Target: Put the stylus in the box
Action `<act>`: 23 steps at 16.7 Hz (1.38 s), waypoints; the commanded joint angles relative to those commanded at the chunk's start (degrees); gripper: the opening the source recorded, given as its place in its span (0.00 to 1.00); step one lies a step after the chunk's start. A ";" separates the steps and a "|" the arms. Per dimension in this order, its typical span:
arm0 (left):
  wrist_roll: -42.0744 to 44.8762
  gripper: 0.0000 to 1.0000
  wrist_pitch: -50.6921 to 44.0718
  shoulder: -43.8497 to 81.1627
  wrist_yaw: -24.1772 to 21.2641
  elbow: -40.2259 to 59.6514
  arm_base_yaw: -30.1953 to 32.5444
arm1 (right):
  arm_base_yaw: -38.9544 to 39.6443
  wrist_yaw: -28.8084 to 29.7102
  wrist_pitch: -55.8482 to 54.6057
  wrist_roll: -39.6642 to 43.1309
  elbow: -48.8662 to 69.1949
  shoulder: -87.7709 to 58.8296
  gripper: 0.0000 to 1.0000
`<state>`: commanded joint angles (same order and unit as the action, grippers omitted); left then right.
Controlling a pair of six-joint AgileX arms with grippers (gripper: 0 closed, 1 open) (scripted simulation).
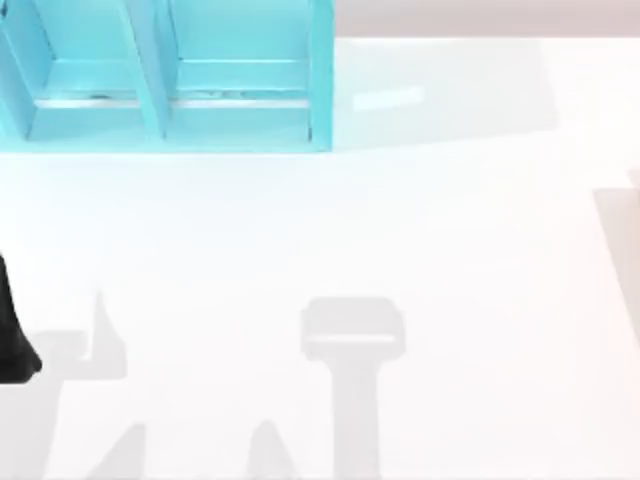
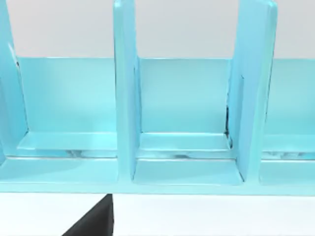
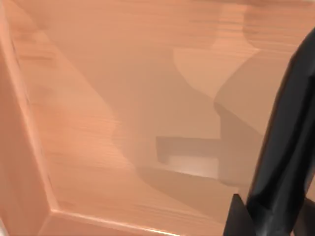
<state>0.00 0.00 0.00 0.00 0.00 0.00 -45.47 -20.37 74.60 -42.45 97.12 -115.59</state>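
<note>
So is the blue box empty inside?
The compartments of the box in view are empty: bare turquoise floors and walls, no stylus. The rest, cannot tell.

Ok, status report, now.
Left arm at table's left edge, facing box. Right wrist camera over wood surface. Black shaft there: stylus or pincer, cannot tell.

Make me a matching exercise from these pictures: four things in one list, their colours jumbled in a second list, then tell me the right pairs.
Things:
1. box
2. table
3. wooden surface in the right wrist view
4. left arm at the top view's left edge

Colours:
A. white
B. black
C. orange-brown
D. light turquoise

Pairs: 1-D, 2-A, 3-C, 4-B.
</note>
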 joint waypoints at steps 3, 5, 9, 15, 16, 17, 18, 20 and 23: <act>0.00 1.00 0.00 0.00 0.00 0.00 0.00 | 3.82 0.38 -2.68 -2.91 -2.88 0.41 0.00; 0.00 1.00 0.00 0.00 0.00 0.00 0.00 | 5.89 1.52 -4.52 -4.78 -5.68 0.68 0.00; 0.00 1.00 0.00 0.00 0.00 0.00 0.00 | 7.00 2.97 -8.57 -6.43 -11.50 1.93 0.00; 0.00 1.00 0.00 0.00 0.00 0.00 0.00 | 4.14 -0.11 -13.35 -5.27 -15.23 3.67 0.00; 0.00 1.00 0.00 0.00 0.00 0.00 0.00 | 4.14 -0.11 -13.35 -5.27 -15.23 3.67 0.00; 0.00 1.00 0.00 0.00 0.00 0.00 0.00 | 4.14 -0.11 -13.35 -5.27 -15.23 3.67 0.00; 0.00 1.00 0.00 0.00 0.00 0.00 0.00 | 4.14 -0.11 -13.35 -5.27 -15.23 3.67 0.00; 0.00 1.00 0.00 0.00 0.00 0.00 0.00 | 4.14 -0.11 -13.35 -5.27 -15.23 3.67 0.15; 0.00 1.00 0.00 0.00 0.00 0.00 0.00 | 4.14 -0.11 -13.35 -5.27 -15.23 3.67 0.38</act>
<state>0.00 0.00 0.00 0.00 0.00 0.00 -41.34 -20.49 61.25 -47.72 81.89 -111.92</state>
